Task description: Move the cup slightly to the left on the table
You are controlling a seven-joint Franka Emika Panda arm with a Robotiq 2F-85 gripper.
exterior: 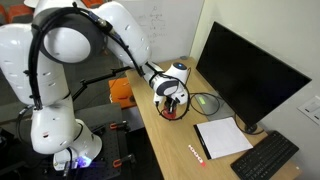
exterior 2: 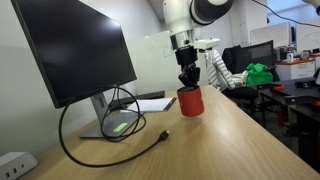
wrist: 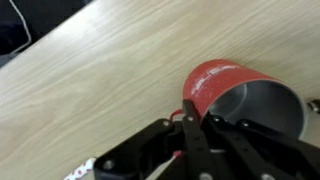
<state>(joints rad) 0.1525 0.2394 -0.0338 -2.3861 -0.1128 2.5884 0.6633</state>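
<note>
Pale wood forms the long table (exterior 2: 235,140), which fills the foreground in both exterior views. A white robot arm (exterior: 70,40) rises beside one end of it and reaches out over the surface. A black monitor (exterior 2: 70,50) with a dark screen stands along one long edge. In an exterior view a black keyboard (exterior: 265,158) lies in front of the monitor, with a white notepad (exterior: 222,137) just beside it. A black cable (exterior 2: 100,135) lies in a loose loop on the wood near the monitor's foot.

The red cup (exterior 2: 190,102) stands upright on the table, near the cable loop but not touching it, between the notepad and the arm's end of the table. The wrist view shows its open mouth and pale grey inside. The gripper (exterior 2: 187,86) hangs directly over the cup with its fingertips down at the rim. In the wrist view one dark finger (wrist: 190,125) sits at the edge of the red wall. The gripper is clamped on the wall.

A thin strip of red-and-white dots (exterior: 196,153) lies near the notepad.
</note>
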